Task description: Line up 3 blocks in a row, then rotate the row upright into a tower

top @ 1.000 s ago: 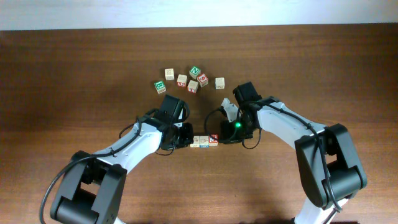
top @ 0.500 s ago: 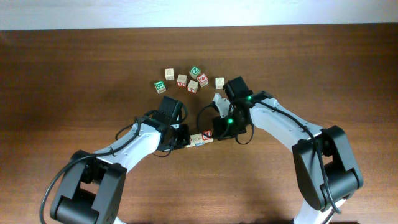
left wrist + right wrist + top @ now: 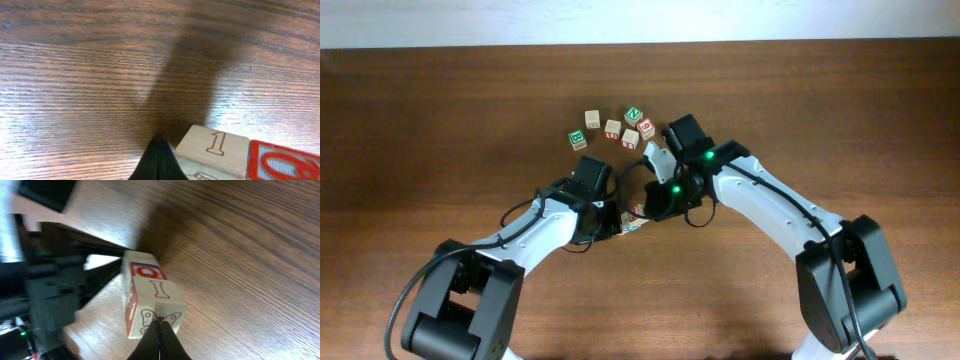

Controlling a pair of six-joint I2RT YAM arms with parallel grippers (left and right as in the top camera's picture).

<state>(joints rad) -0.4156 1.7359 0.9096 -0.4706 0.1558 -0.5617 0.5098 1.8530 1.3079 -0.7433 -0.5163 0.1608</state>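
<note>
At the middle of the dark brown wooden table, between my two arms, sits a short row of three small pale wooden alphabet cubes. The row is tilted up off the table, its right end raised.

I judge that I am partway through turning this row, with one closed tip at each end acting as a pusher.

My left pincer is fully closed and holds nothing. Its dark tip touches the lower corner of a pale cube printed with a red numeral one, which sits tight against a red-faced cube.

My right pincer is also closed to a point and grips nothing. Its tip presses on the end cube with a butterfly outline.

The next move likely calls for raising the right tip up and over, gently, so the cubes turn upright together without splitting apart.

A loose group of other lettered cubes lies well apart, further back.
</note>
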